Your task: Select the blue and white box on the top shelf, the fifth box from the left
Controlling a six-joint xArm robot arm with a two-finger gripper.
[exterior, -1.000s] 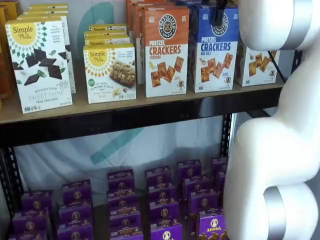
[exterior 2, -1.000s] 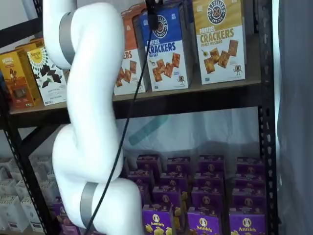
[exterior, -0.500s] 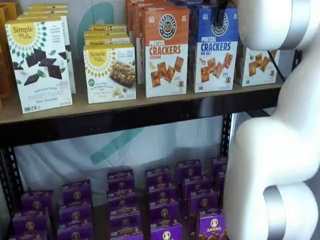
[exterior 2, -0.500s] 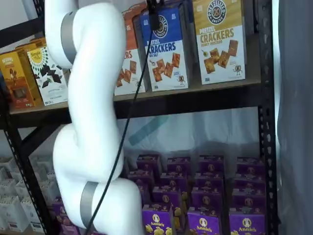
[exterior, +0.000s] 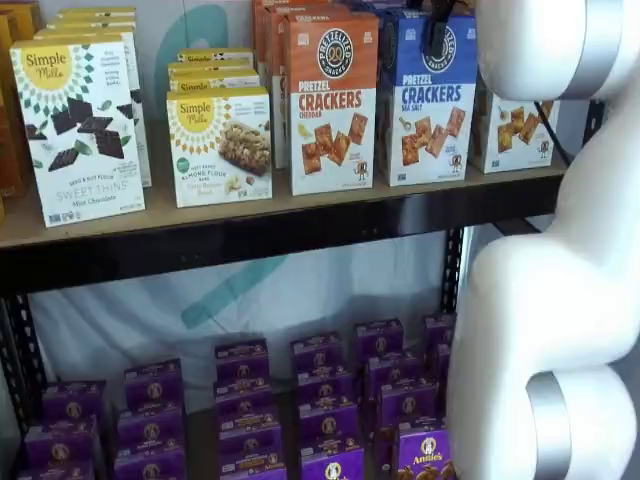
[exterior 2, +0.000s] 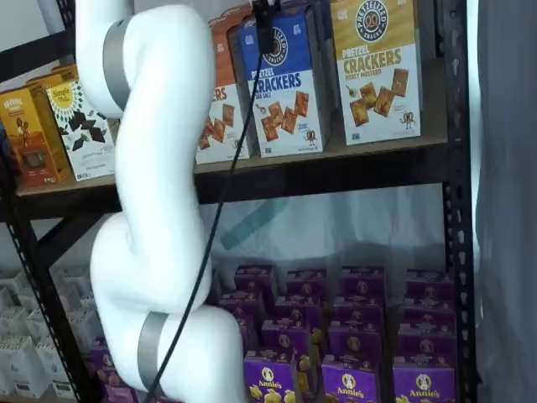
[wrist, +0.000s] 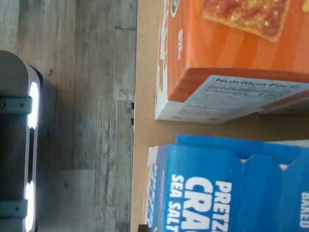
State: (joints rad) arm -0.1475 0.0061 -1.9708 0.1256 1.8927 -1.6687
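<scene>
The blue box (exterior: 430, 100) is standing up straight on the top shelf (exterior: 260, 235), in the upper right of a shelf view. In both shelf views it is sitting just beside an orange box (exterior: 333, 100). On its other side a yellow box (exterior 2: 375, 71) is standing near it.

The pincer (exterior: 437, 28) is hanging down from the top edge, right in front of the blue box's top part. Only black fingers (exterior 2: 263, 29) are showing, side-on, with a black cable (exterior 2: 220, 210) running down beside them. I cannot tell if the fingers are apart, together, or squeezing the box.

The big white arm (exterior: 550, 280) is filling the right side of one shelf view and the left side of the other.

In the wrist view the blue box (wrist: 227, 188) is lying very close, with white words "SEA SALT" on it. The orange box (wrist: 231, 53) is beside it, and a strip of tan shelf board is showing between them.

Purple boxes (exterior: 320, 400) are sitting in rows low in the frame. Two white boxes (exterior: 80, 125) are standing at the left of the top shelf.
</scene>
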